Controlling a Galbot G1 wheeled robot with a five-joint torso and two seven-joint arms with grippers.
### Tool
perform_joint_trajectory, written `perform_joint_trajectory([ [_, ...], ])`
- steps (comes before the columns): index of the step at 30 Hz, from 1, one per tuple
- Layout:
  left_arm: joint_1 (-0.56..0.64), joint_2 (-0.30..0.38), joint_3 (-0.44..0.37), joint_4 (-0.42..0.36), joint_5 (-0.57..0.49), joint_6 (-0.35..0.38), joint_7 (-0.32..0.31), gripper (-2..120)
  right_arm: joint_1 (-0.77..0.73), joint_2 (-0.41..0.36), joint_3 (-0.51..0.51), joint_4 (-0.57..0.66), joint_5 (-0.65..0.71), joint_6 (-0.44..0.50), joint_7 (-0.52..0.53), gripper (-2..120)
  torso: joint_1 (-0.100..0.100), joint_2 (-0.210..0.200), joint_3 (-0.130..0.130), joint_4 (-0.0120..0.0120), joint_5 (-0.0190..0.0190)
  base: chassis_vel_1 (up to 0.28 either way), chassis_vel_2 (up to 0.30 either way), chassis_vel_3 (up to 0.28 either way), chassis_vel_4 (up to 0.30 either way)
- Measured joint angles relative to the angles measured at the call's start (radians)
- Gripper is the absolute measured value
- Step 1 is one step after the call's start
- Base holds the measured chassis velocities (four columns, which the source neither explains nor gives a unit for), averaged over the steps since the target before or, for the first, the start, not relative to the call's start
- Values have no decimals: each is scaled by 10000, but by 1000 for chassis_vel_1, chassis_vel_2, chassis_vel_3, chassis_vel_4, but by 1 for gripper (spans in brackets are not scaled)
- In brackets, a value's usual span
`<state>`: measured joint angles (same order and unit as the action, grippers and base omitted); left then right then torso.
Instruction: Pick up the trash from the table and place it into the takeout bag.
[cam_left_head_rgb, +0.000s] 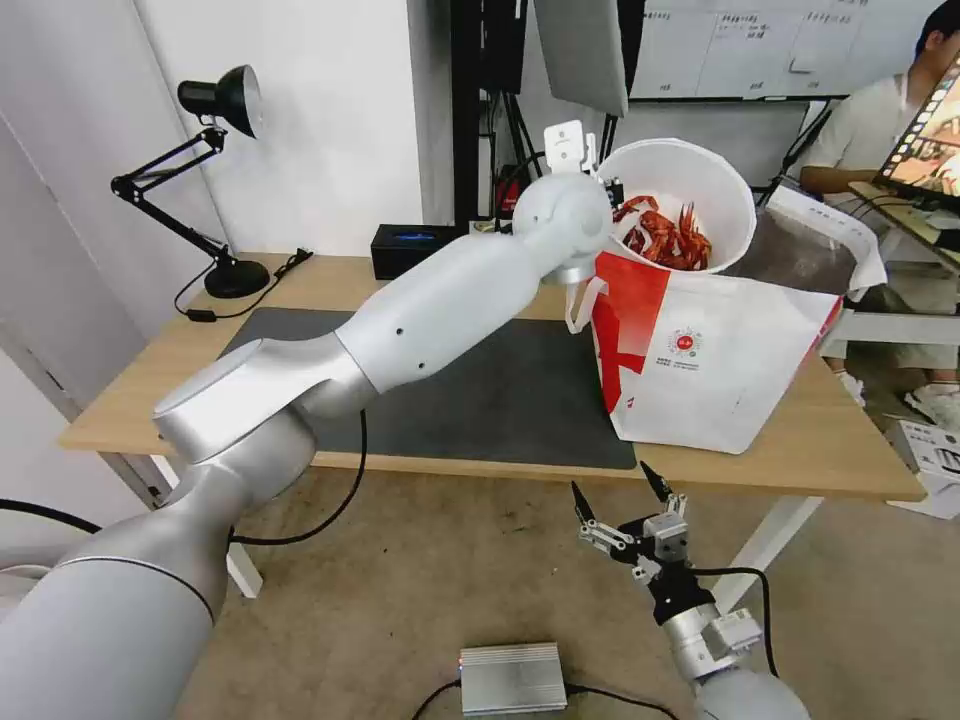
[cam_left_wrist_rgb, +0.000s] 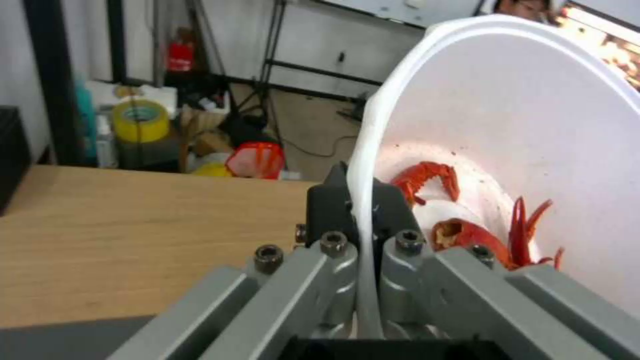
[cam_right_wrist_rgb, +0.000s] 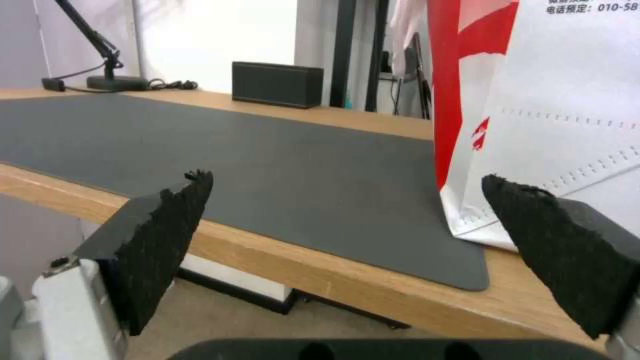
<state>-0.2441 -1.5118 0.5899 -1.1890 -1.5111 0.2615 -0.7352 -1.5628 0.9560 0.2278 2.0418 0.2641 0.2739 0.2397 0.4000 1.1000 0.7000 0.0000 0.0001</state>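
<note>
Left gripper (cam_left_wrist_rgb: 363, 220): jaws of matt grey metal with dark socket screws, tipped in black pads, clamped on the rim of the white round bowl (cam_left_head_rgb: 700, 190). The bowl is thin, smooth plastic with a slight sheen; the crayfish shells (cam_left_head_rgb: 668, 236) inside it look glossy red.

Right gripper (cam_right_wrist_rgb: 347, 200): jaws parted, their black pads (cam_right_wrist_rgb: 167, 235) rough and ragged at the edges. Ahead of these jaws, the table (cam_right_wrist_rgb: 373, 295) is light wood-grain, satin finish; the mat (cam_right_wrist_rgb: 267, 165) is dark grey, matt, finely textured. The takeout bag (cam_right_wrist_rgb: 567, 125), just beyond the right-hand pad, is smooth white printed paper-like sheet with perforated seams.
</note>
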Motion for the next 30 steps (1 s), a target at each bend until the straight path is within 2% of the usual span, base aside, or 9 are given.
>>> perform_joint_trajectory([
  [1, 0, 0, 0, 0, 0, 0, 0, 0, 0, 0, 0, 0, 0, 0, 0, 100, 0, 0, 0, 0, 0, 0, 0, 0, 0],
  [4, 104, 338, 521, -732, 216, -200, 397, 0, 0, 0, 0, 0, 0, 0, 1, 100, -1, 0, 0, 0, 0, 0, 0, 0, 0],
  [14, 202, 605, 928, -1499, 315, -435, 1055, 1, 1, 0, 0, 0, 0, 0, 0, 100, -1, 0, 0, -1, 0, 0, 0, 0, 0],
  [17, 133, 685, 939, -1469, 312, -341, 1060, 15, 1, 0, 0, 0, 0, 0, 0, 100, 0, 0, 0, -1, -1, 0, 0, 0, 0],
  [21, 103, 771, 945, -1467, 305, -305, 1060, 26, 0, 0, 0, 0, 0, 0, 1, 100, -1, 0, 0, -1, -1, 0, 0, 0, 0],
  [23, 95, 868, 945, -1539, 276, -287, 1033, 37, 1, 0, 0, 0, 0, 0, 0, 100, 0, 0, 1, 1, -2, 0, 0, 0, 0],
  [25, 94, 882, 945, -1554, 273, -285, 1031, 39, 0, 0, 0, 0, 0, 0, 1, 100, 0, 0, 0, 0, -2, 0, 0, 0, 0],
  [27, 72, 1051, 937, -1784, 237, -279, 935, 53, 1, 0, 0, 0, 0, 0, 0, 100, 0, 0, 0, -1, -2, 0, 0, 0, 0],
  [30, 63, 1220, 881, -2059, 219, -292, 839, 61, 0, 0, 0, 0, 0, 0, 0, 100, 0, 0, 0, -1, -2, 0, 0, 0, 0],
])
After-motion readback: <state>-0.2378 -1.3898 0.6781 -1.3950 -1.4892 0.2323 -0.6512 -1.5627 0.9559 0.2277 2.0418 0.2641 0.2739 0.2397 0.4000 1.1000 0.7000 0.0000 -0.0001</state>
